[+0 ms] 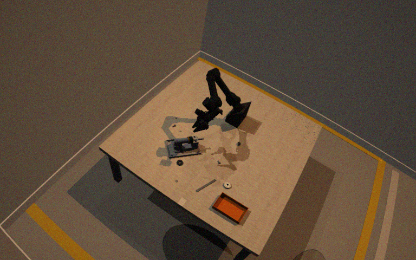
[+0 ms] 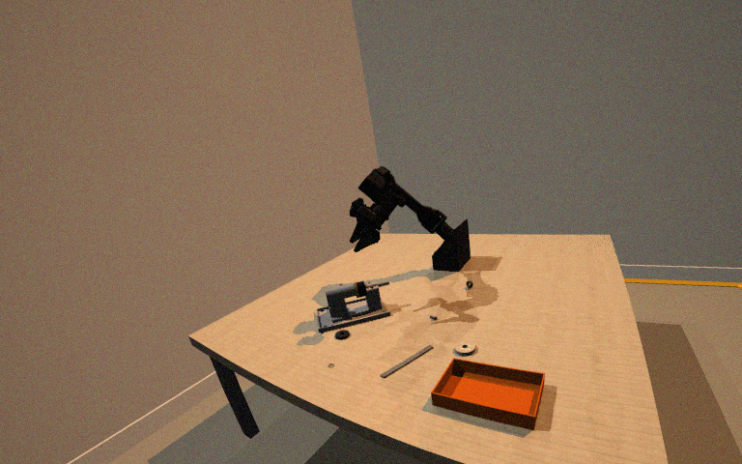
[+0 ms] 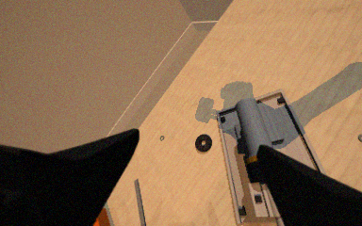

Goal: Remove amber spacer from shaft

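The big housing block [image 1: 182, 140] [image 2: 339, 291] [image 3: 252, 123] is a grey cylinder on a dark support over a base plate [image 1: 184, 155] [image 2: 356, 321]. The amber spacer [image 2: 357, 288] [image 3: 252, 159] shows as a thin band at the housing's end, with dark parts beside it. The shaft [image 1: 200, 138] [image 2: 381, 283] sticks out on the side away from the housing. In the wrist view the right finger hides the shaft. My gripper [image 1: 194, 129] [image 2: 354, 246] [image 3: 197, 142] is open and empty, in the air above the fixture and off to its arm side, touching nothing.
A black ring [image 1: 180, 161] [image 2: 342, 333] [image 3: 205, 145] lies beside the base plate. A grey bar [image 1: 206, 186] [image 2: 406, 362] [image 3: 139, 202], a white disc [image 1: 227, 183] [image 2: 465, 348] and an orange tray [image 1: 230, 209] [image 2: 489, 394] are farther off. Several small parts lie scattered about.
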Action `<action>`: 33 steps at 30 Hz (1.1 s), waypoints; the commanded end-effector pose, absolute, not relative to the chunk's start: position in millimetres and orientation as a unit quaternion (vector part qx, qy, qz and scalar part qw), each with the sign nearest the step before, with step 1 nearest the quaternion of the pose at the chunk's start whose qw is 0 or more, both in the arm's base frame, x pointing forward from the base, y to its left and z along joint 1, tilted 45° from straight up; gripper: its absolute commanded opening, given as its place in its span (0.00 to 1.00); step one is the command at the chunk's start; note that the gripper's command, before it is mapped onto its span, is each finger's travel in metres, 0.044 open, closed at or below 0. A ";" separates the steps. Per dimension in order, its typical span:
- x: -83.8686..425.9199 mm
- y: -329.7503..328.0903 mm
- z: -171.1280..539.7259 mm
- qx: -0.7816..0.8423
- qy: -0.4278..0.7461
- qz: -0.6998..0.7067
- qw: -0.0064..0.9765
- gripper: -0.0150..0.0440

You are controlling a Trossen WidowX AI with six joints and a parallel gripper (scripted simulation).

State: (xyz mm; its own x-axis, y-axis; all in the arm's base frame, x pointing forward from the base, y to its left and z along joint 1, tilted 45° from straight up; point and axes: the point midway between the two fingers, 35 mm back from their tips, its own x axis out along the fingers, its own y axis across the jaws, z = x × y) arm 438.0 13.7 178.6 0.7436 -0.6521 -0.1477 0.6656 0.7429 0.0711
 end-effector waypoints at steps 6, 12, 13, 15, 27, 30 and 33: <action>367.6 -31.4 57.1 -0.163 0.170 -0.438 0.867 1.00; 352.9 -40.5 45.0 -0.197 0.189 -0.447 0.852 1.00; 353.2 -41.9 46.4 -0.197 0.189 -0.447 0.852 1.00; 353.2 -41.9 46.4 -0.197 0.189 -0.447 0.852 1.00; 353.2 -41.9 46.4 -0.197 0.189 -0.447 0.852 1.00; 353.2 -41.9 46.4 -0.197 0.189 -0.447 0.852 1.00; 353.2 -41.9 46.4 -0.197 0.189 -0.447 0.852 1.00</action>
State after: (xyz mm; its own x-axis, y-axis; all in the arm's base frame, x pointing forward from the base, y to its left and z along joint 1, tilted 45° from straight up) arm 353.7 -41.5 46.2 0.5311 -0.8343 -0.1478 0.6880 0.5264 -0.4996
